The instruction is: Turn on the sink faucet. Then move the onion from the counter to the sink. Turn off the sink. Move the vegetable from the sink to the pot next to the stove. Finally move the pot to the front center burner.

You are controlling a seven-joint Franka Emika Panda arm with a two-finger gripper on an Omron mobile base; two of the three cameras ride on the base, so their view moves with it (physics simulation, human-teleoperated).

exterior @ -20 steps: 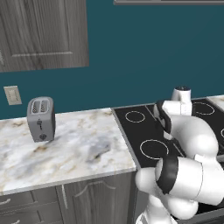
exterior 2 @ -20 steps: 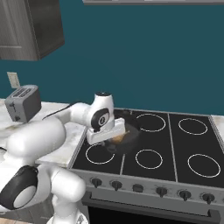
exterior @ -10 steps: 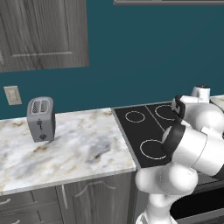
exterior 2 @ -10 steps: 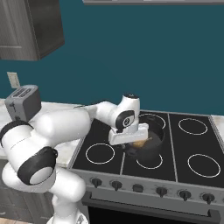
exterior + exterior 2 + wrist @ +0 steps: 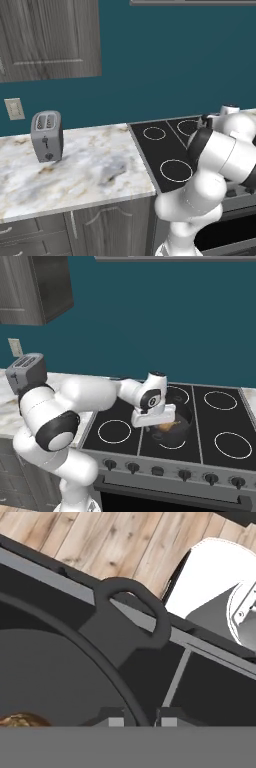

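Note:
My gripper (image 5: pixel 156 422) is shut on the near rim of the dark pot (image 5: pixel 176 420), which is over the front centre burner of the black stove (image 5: pixel 215 423). The tan-brown onion (image 5: pixel 167 427) lies inside the pot. In the hand view the pot's rim runs between my fingertips (image 5: pixel 116 721), with my gripper (image 5: pixel 139 720) clamped on it; the pot's loop handle (image 5: pixel 134 614) sticks out beyond, and a bit of the onion (image 5: pixel 19 719) shows at the lower left. Whether the pot rests on the glass, I cannot tell. The sink and faucet are out of view.
A grey toaster (image 5: pixel 46 136) stands on the marble counter (image 5: pixel 90 172) left of the stove (image 5: pixel 162 150). Ring burners are marked at the front left (image 5: pixel 114 431), front right (image 5: pixel 231 445) and back right (image 5: pixel 220 400). A knob row runs along the stove front (image 5: pixel 185 474).
My arm has swung to the right across the cooktop, carrying the pot with the onion from the front left burner area to the front centre. The grip stayed shut.

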